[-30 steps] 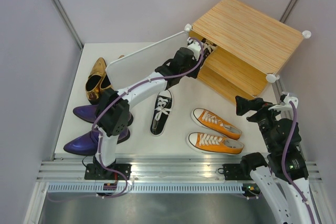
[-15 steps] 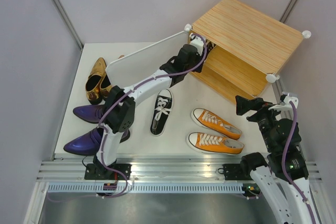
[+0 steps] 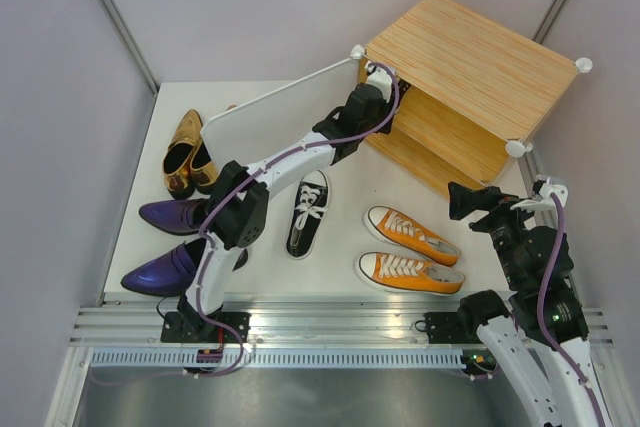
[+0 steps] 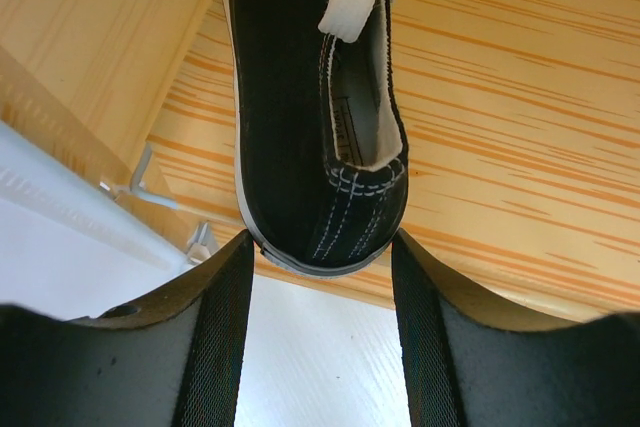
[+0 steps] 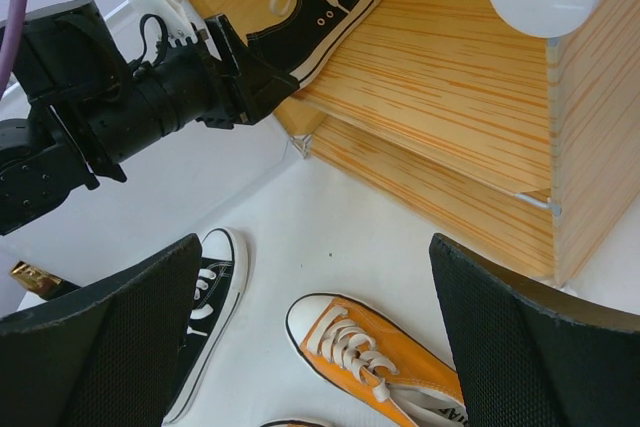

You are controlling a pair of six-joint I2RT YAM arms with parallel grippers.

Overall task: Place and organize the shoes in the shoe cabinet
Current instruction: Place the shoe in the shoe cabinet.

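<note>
My left gripper (image 4: 322,239) is shut on the heel of a black canvas sneaker (image 4: 300,127), pinching it between the fingertips. The sneaker lies on the inner shelf (image 5: 430,87) of the shoe cabinet (image 3: 470,57), toe pointing inward, at the left side. From above, the left gripper (image 3: 383,87) reaches under the cabinet's top, which hides the shoe. The other black sneaker (image 3: 307,213) and two orange sneakers (image 3: 412,235) lie on the table. Gold pumps (image 3: 185,152) and purple loafers (image 3: 165,215) sit at the left. My right gripper (image 5: 315,247) hangs open above the orange sneakers, holding nothing.
The cabinet's white panel door (image 3: 270,107) stands swung open to the left, beside my left arm. The cabinet's lower compartment (image 5: 430,187) shows no shoe. Grey walls close in the table on the left, back and right.
My left arm has stretched further into the cabinet, sliding the black sneaker deeper along the shelf. The right arm has stayed still.
</note>
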